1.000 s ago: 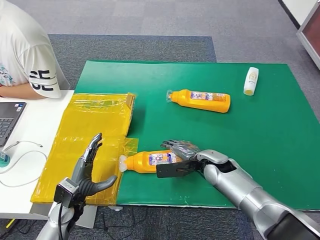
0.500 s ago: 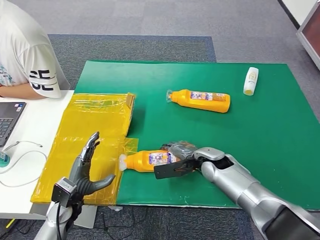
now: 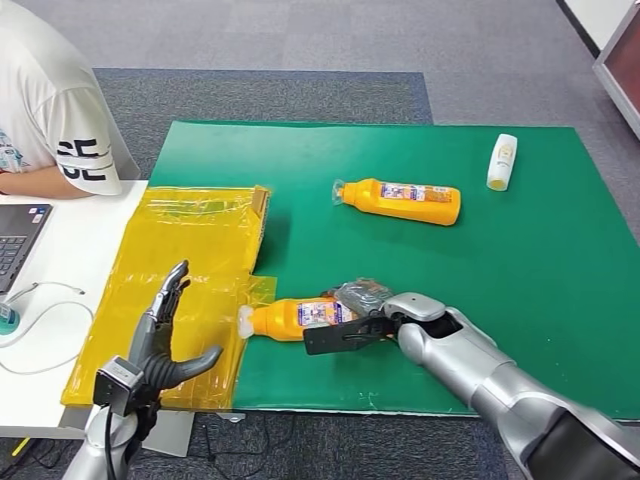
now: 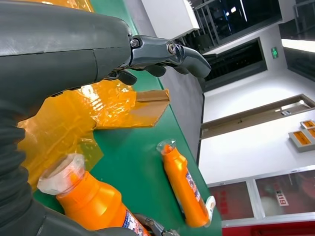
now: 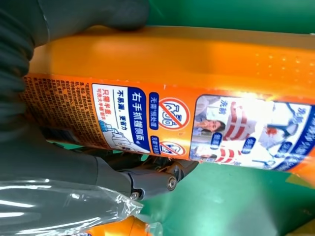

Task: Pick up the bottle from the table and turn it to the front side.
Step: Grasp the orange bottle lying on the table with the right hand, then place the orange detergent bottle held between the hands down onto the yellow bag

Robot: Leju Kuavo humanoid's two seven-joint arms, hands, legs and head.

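An orange bottle (image 3: 290, 320) with a clear-wrapped cap lies on its side near the front edge of the green mat (image 3: 528, 260), cap toward the yellow sheet. My right hand (image 3: 362, 310) grips its base end. In the right wrist view the thumb lies along one side of the bottle (image 5: 208, 64) and the dark fingers (image 5: 148, 179) along the other, with the printed label facing the camera. My left hand (image 3: 162, 340) hovers open over the yellow sheet (image 3: 189, 240), left of the cap. The left wrist view shows the bottle's neck (image 4: 93, 201) close by.
A second orange bottle (image 3: 400, 201) lies farther back on the mat, and a small white bottle (image 3: 502, 161) lies at the far right. A seated person (image 3: 45, 100) and a laptop (image 3: 19, 235) are at the white table on the left.
My right hand has slid slightly left along the bottle and closed round it. My left hand has drifted down and to the left, still open.
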